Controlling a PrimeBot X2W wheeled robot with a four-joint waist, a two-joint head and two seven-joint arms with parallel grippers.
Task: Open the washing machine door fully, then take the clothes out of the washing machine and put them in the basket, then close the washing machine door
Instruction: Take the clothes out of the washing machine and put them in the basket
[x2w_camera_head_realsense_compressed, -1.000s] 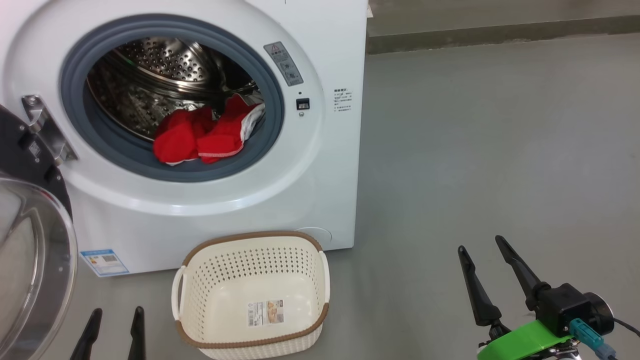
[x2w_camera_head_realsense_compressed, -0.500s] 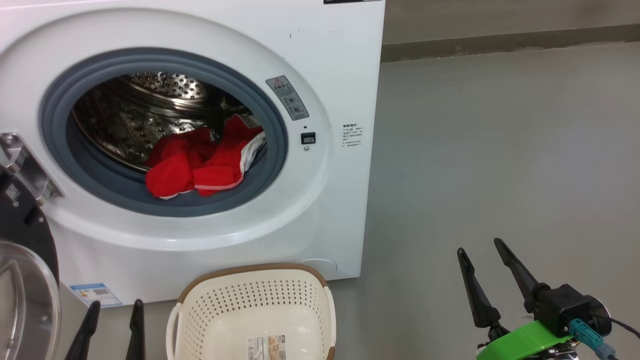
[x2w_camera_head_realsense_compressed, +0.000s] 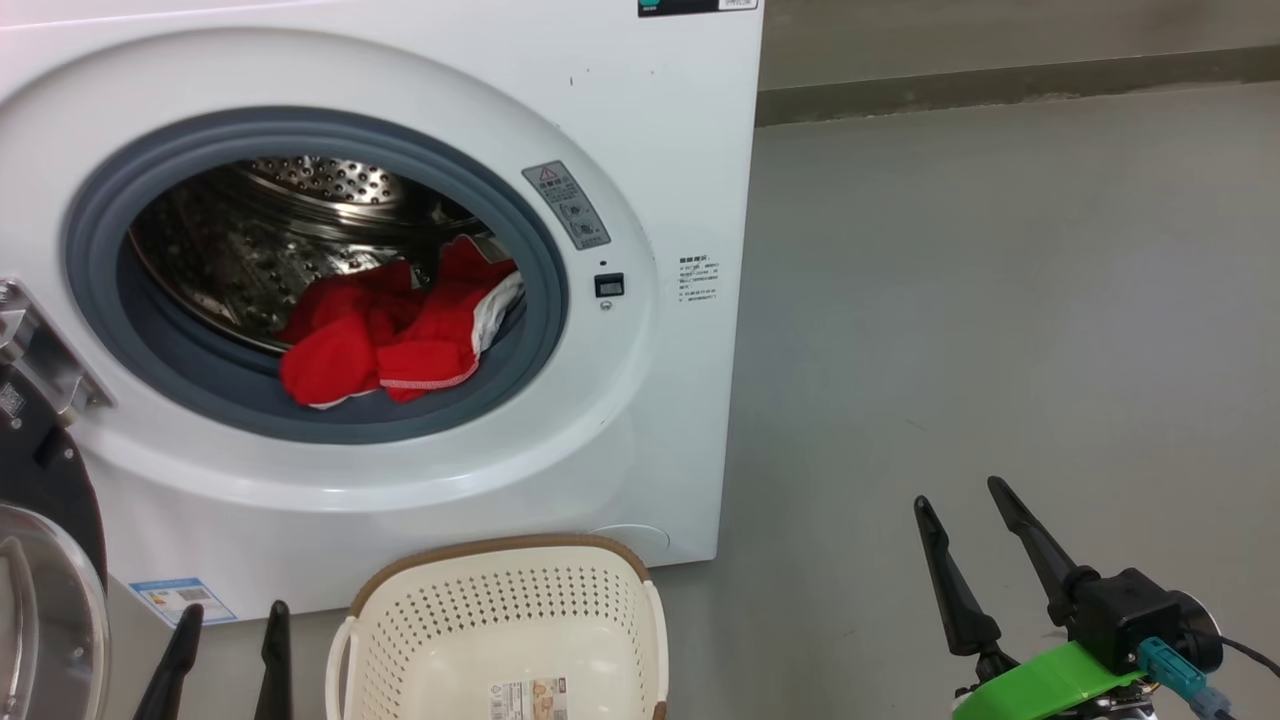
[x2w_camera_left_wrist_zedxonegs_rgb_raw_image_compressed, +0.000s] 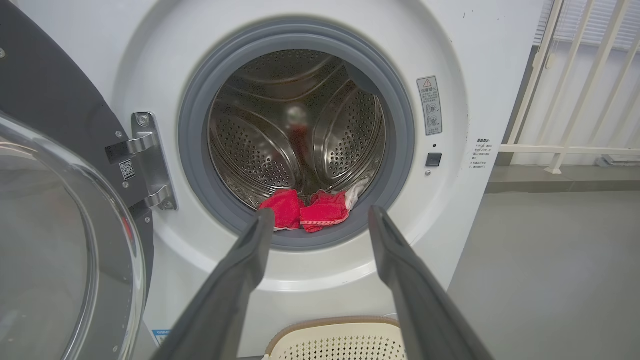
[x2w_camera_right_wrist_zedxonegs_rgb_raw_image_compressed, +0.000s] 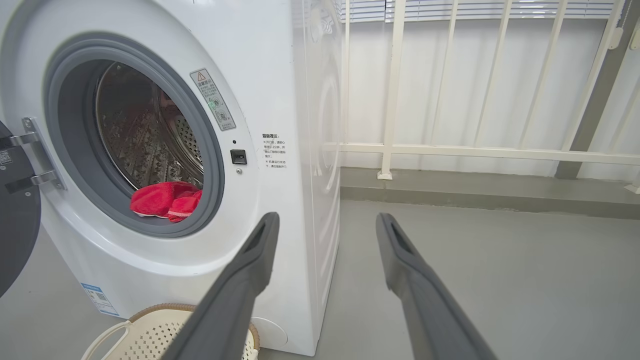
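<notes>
The white washing machine (x2w_camera_head_realsense_compressed: 660, 130) stands with its round door (x2w_camera_head_realsense_compressed: 40, 590) swung open to the left, black rim and glass bowl (x2w_camera_left_wrist_zedxonegs_rgb_raw_image_compressed: 45, 250) showing. Red clothes (x2w_camera_head_realsense_compressed: 385, 335) with white trim lie at the front lip of the steel drum (x2w_camera_left_wrist_zedxonegs_rgb_raw_image_compressed: 295, 125), also seen as clothes (x2w_camera_left_wrist_zedxonegs_rgb_raw_image_compressed: 305, 212) and clothes (x2w_camera_right_wrist_zedxonegs_rgb_raw_image_compressed: 165, 200). The cream basket (x2w_camera_head_realsense_compressed: 500, 640) with brown rim sits on the floor below the opening and holds only its paper label. My left gripper (x2w_camera_head_realsense_compressed: 232, 620) is open, low beside the basket, pointing at the drum. My right gripper (x2w_camera_head_realsense_compressed: 955, 500) is open over bare floor to the right, nothing between its fingers.
Grey floor (x2w_camera_head_realsense_compressed: 1000, 300) spreads to the right of the machine. A white railing (x2w_camera_right_wrist_zedxonegs_rgb_raw_image_compressed: 450, 145) and a low kerb (x2w_camera_head_realsense_compressed: 1000, 90) run behind. The open door takes up the space at the left.
The head camera has shifted, so the machine sits lower and the basket slides toward the bottom edge. Both grippers hold the same open pose; the clothes lie unmoved in the drum.
</notes>
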